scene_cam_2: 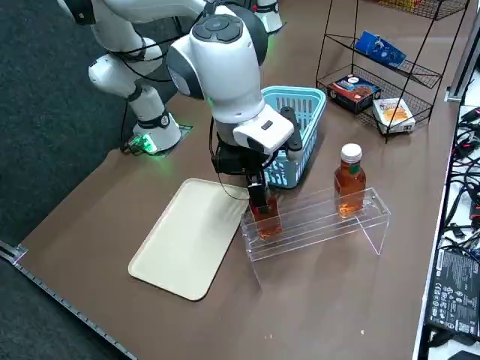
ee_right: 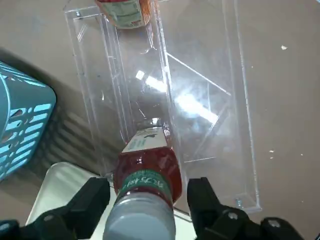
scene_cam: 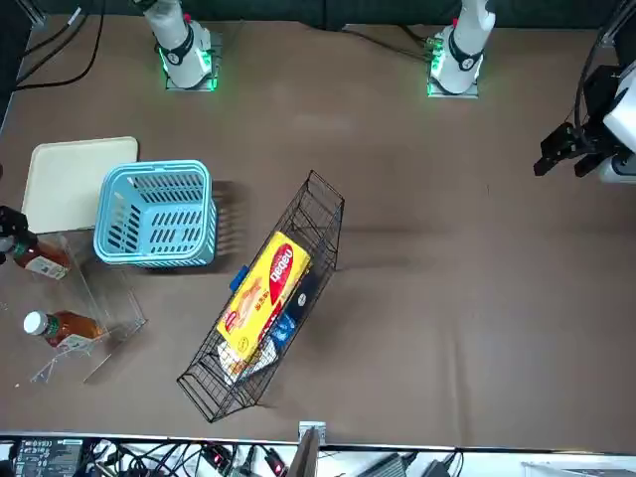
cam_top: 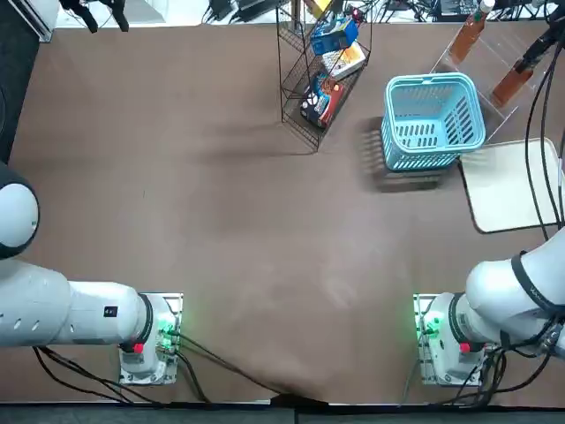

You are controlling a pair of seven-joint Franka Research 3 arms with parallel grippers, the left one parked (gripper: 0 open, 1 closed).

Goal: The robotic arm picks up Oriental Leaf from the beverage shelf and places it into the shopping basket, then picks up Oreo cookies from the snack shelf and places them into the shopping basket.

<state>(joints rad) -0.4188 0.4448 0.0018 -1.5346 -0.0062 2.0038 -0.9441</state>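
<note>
And here's the right gripper (ee_right: 146, 207), open, a finger either side of the Oriental Leaf (ee_right: 149, 172) on the beverage shelf (ee_right: 167, 100)! From the right side, the gripper hides that bottle's cap; the shopping basket (scene_cam_2: 294, 127) is partly covered.

the right gripper (ee_right: 149, 184) straddled one tea bottle (ee_right: 148, 172) with slim gaps at its open fingers, clear stand (ee_right: 118, 70) lay beneath it, second bottle (ee_right: 126, 12) stood farther along, basket (ee_right: 25, 120) rose beside the hand, bare strip ran between basket and stand
</note>
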